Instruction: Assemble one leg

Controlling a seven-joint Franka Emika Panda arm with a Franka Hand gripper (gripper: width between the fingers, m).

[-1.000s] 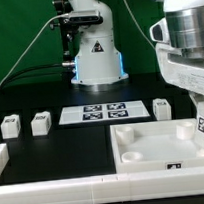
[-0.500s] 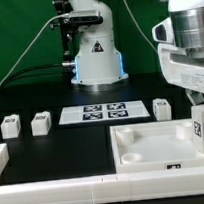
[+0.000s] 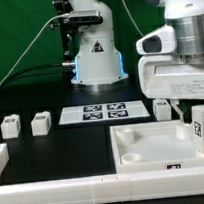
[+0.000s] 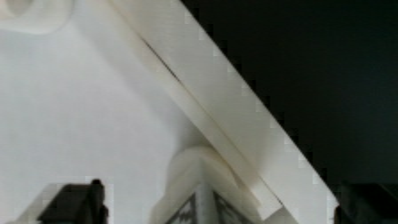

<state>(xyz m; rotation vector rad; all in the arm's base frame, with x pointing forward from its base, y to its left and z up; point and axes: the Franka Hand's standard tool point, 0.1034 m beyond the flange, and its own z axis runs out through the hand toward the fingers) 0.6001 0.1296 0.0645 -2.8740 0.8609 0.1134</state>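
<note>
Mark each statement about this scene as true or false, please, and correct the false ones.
1. The two left legs stand on the black table, at the exterior view's left of the marker board. True.
2. The marker board lies inside the tray piece. False: it lies on the table in front of the robot base, apart from the tray piece.
3. The corner leg stands upright at the tray piece's near corner, on the exterior view's right. True.
4. The gripper is shut on a leg. False: in the wrist view its fingertips stand wide apart and hold nothing.
</note>
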